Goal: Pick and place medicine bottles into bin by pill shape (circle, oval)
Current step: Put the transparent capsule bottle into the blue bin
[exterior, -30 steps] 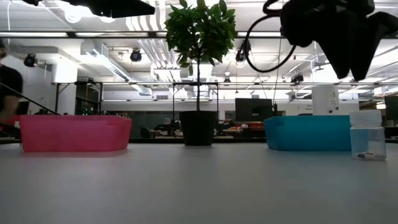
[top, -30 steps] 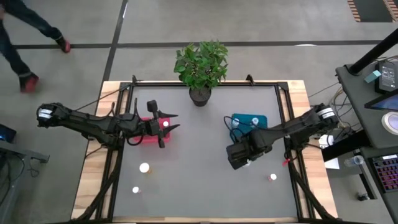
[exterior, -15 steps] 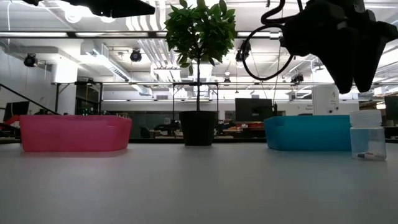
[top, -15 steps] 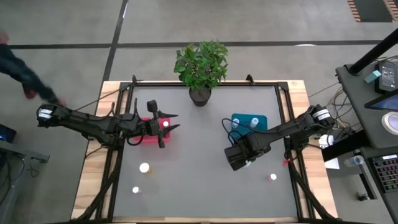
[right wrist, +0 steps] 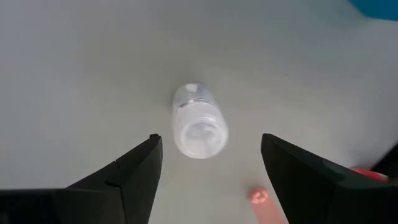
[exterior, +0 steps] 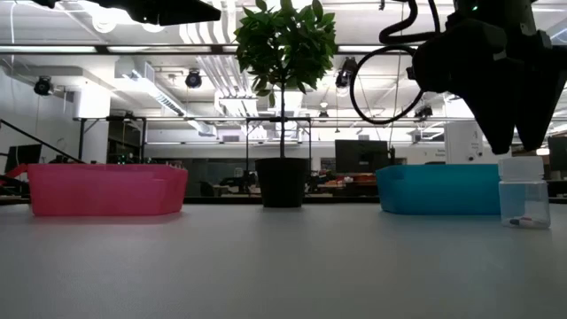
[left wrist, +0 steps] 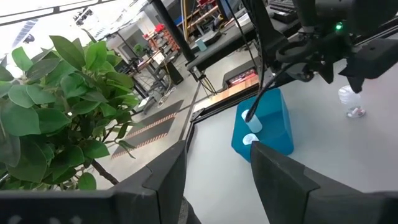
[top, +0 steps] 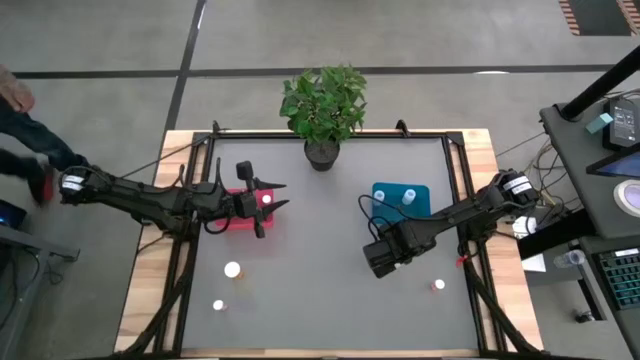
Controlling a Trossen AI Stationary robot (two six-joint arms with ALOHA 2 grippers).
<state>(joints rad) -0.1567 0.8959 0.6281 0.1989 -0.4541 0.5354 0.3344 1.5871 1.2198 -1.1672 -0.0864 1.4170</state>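
Note:
A clear medicine bottle with a white cap [right wrist: 199, 127] stands upright on the grey table [top: 320, 290]; it also shows in the low view [exterior: 523, 193]. My right gripper [right wrist: 210, 138] is open straight above it, fingers pointing down, a little above the cap [exterior: 521, 142], and touches nothing. In the high view the gripper [top: 383, 262] hides this bottle. My left gripper [top: 276, 196] is open and empty over the red bin [top: 243, 215], which holds a white-capped bottle [top: 265, 198]. The teal bin [top: 400, 197] holds two bottles.
Three more bottles stand on the table: two at the near left [top: 232, 269] [top: 218, 306] and one at the near right [top: 438, 285]. A potted plant [top: 322, 110] stands at the far edge. A person passes on the floor beyond the left edge [top: 20, 150].
My right gripper has gone down and a little toward the table's near edge, to just above the clear bottle, staying open. The person beyond the table's left edge has moved.

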